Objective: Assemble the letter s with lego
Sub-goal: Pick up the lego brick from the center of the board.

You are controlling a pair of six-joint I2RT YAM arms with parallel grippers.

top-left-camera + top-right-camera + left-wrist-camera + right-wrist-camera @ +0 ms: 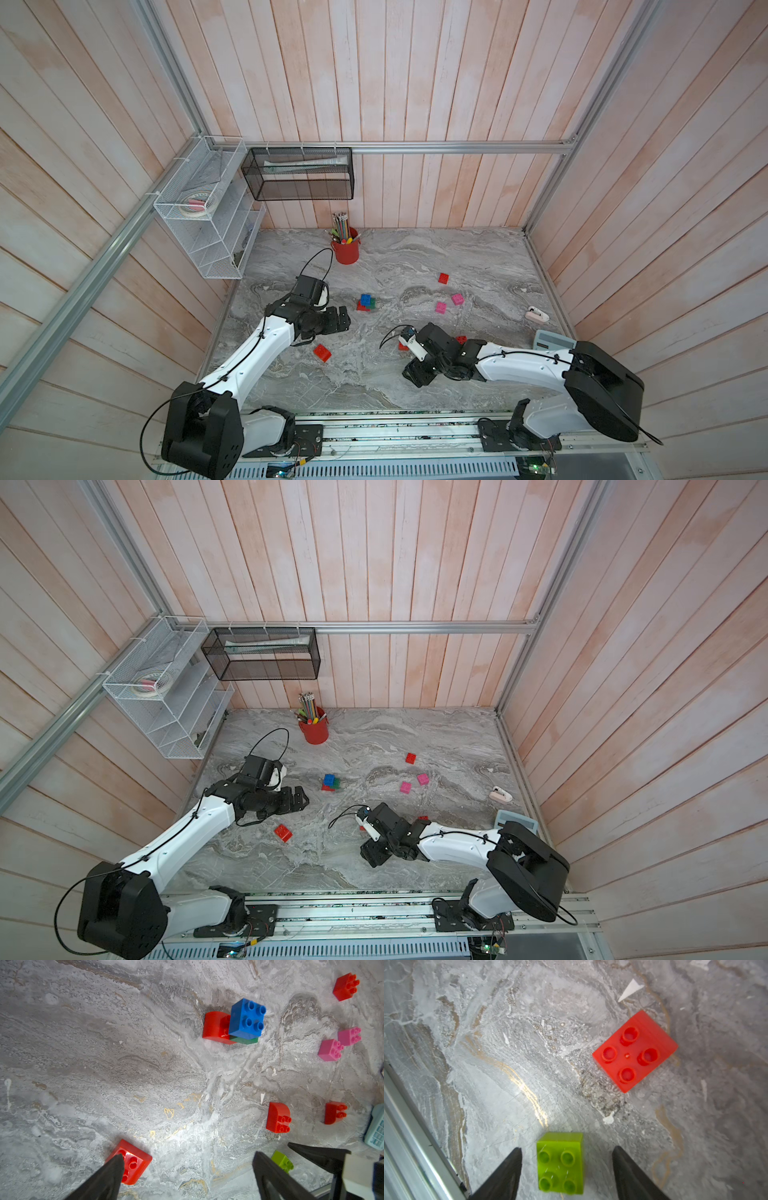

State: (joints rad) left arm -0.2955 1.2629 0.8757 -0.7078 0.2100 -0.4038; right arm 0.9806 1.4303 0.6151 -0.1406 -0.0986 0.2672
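The right gripper (566, 1148) is being held low over the worktop (374, 386), near its front edge and right of the middle. Its jaws are being held spread, one on either side of the lime green brick (560, 1163). A gap is being left on both sides, so nothing is being pinched. The brick is lying flat, studs up and squared to the jaws, which is judged to be the alignment for a grasp across its two smooth sides. Just beyond it, and apart from it, a red brick (635, 1051) is lying studs up at an angle and is not being touched.

The left gripper (189, 1155) is being held spread wide and empty over the left part of the worktop, pointed toward the middle. It is probably being stationed there so that the stack can be steadied or another piece taken. A second red brick (322, 353) is lying near it, toward the front edge.

Near the middle of the worktop a blue brick (247, 1018) is sitting on a dark green brick (244, 1040), and a rounded red brick (217, 1027) is lying against them. To the right of this stack one pink brick (441, 307) and another pink brick (457, 299) are lying close together, with a third red brick (444, 278) further back. Most pieces are lying loose, so the S is judged to be barely begun.
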